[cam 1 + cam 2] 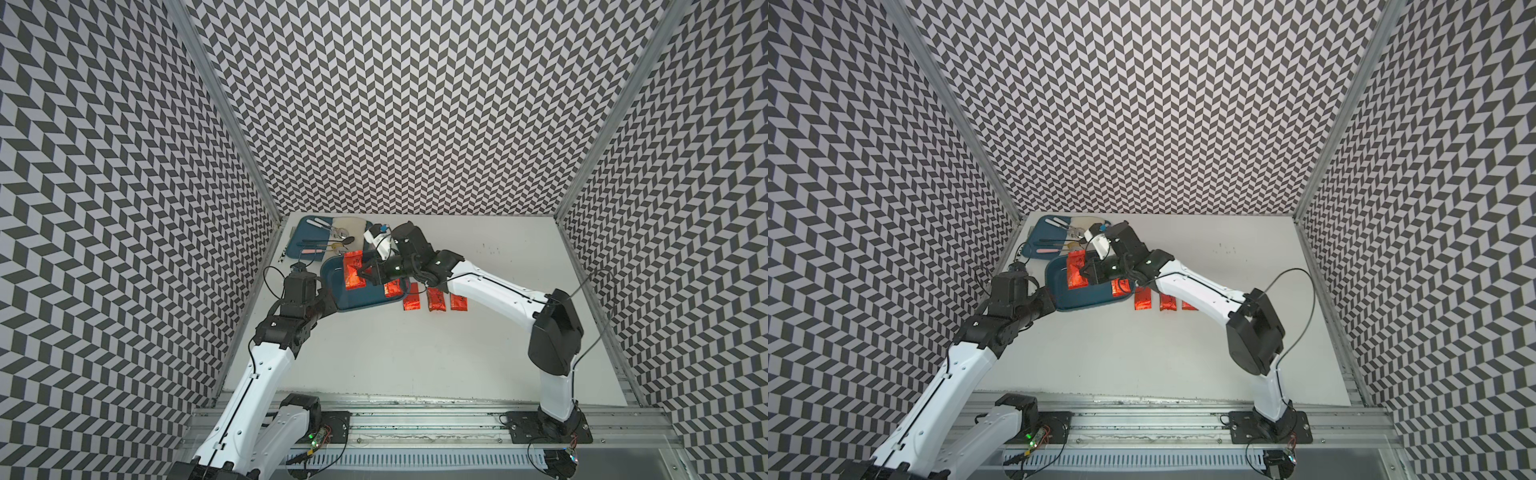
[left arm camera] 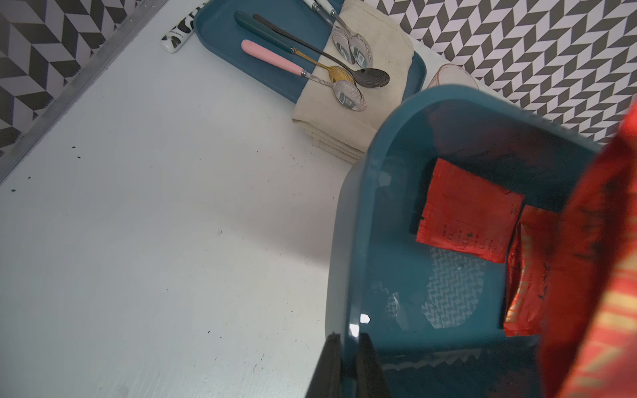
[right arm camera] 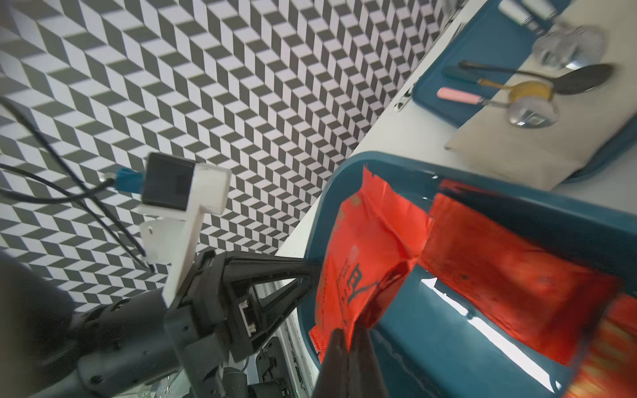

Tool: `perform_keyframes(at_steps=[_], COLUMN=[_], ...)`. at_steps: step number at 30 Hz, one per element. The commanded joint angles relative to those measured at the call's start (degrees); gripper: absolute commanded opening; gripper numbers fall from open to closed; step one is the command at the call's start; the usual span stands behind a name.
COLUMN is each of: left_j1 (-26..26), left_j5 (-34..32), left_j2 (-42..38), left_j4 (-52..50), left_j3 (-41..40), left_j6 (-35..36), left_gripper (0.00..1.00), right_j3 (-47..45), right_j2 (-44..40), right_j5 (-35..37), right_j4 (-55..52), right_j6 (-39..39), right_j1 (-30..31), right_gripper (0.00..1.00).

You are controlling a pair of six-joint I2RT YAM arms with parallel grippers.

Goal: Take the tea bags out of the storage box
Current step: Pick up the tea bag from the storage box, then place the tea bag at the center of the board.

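Note:
The teal storage box [image 1: 365,302] [image 1: 1075,302] stands at the back left of the table. My left gripper [image 2: 348,339] [image 1: 330,297] is shut on its left wall, one finger inside and one outside. My right gripper [image 3: 350,332] [image 1: 360,274] is up above the box and is shut on the lower edge of a red-orange tea bag [image 3: 358,255] [image 1: 354,274] [image 1: 1076,274]. Two more tea bags [image 2: 468,213] [image 2: 527,275] lie in the box, one [image 1: 391,288] under my right wrist. Three tea bags [image 1: 411,301] [image 1: 435,299] [image 1: 458,301] lie in a row on the table to the box's right.
A flatter blue tray [image 1: 305,245] [image 2: 220,20] with several spoons [image 2: 348,96] and a beige cloth [image 2: 331,124] sits behind the box in the back left corner. The chevron wall [image 1: 257,232] runs close along the left. My right forearm [image 1: 490,286] hangs over the row of tea bags.

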Motion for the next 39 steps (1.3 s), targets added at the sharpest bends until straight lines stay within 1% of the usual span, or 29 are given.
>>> perform_keyframes(at_steps=[1,4,6,8,10,13,15,16,19,21,25,30,37,39], left_j1=[-0.14,-0.19,-0.15,-0.11,-0.14,-0.16,-0.14,-0.10,-0.15,-0.11,-0.17,-0.18,-0.17,-0.17], left_j5=[-1.12,-1.24,-1.07,-0.94,-1.21,-1.26,-1.22,-1.22,-1.04,-0.91,-1.01,-0.90,-0.76,-0.71], left_j2=[-0.31,-0.59,-0.91,-1.17,-1.35,-1.88,-2.15,-2.32,-2.17,-2.07,-2.20,-2.33,-2.42,-2.47], left_j4=[1.18,1.26,1.44,1.57,1.36,1.54,1.58,1.71,1.72,1.71,1.67,1.79,1.80,1.80], left_j3=[0.67,0.67,0.54,0.57,0.63,0.49,0.42,0.42,0.45,0.45,0.45,0.48,0.44,0.46], left_j6=[-1.06,-1.15,-1.13,-1.07,-1.09,-1.22,-1.23,-1.25,-1.17,-1.05,-1.08,-1.00,-1.13,-1.01], left_gripper=[0.00,0.00,0.00,0.00,0.00,0.00,0.00,0.00,0.00,0.00,0.00,0.00,0.00,0.00], right_j3=[-9.80,-21.62,-29.05,-36.58,-45.45,-55.34,-61.54,-63.03,-63.60,-63.38,-65.19,-64.46,-65.67,-66.12], right_j2=[-10.34,-20.05,-25.80,-31.00,-35.41,-37.86,-37.34,-36.45,-31.69,-28.24,-24.49,-22.15,-19.71,-19.22], right_j5=[0.89,-0.36,-0.44,0.79,-0.90,-4.70,-7.32,-7.88,-5.90,-6.12,-5.08,-2.00,-1.04,-0.64], right_j4=[0.80,3.44,3.78,4.10,7.91,14.17,22.03,24.61,28.35,30.59,35.91,33.67,35.72,36.10], right_j6=[-1.06,-0.59,-1.10,-0.98,1.04,5.22,9.40,10.31,9.11,9.07,10.84,7.73,8.52,8.64], right_j1=[-4.89,-9.01,-10.73,-11.32,-11.34,-11.15,-9.86,-8.62,-3.07,-1.04,-0.86,-0.91,-0.91,-0.91], right_gripper=[0.04,0.02,0.02,0.02,0.02,0.01,0.00,0.00,0.00,0.00,0.00,0.00,0.00,0.02])
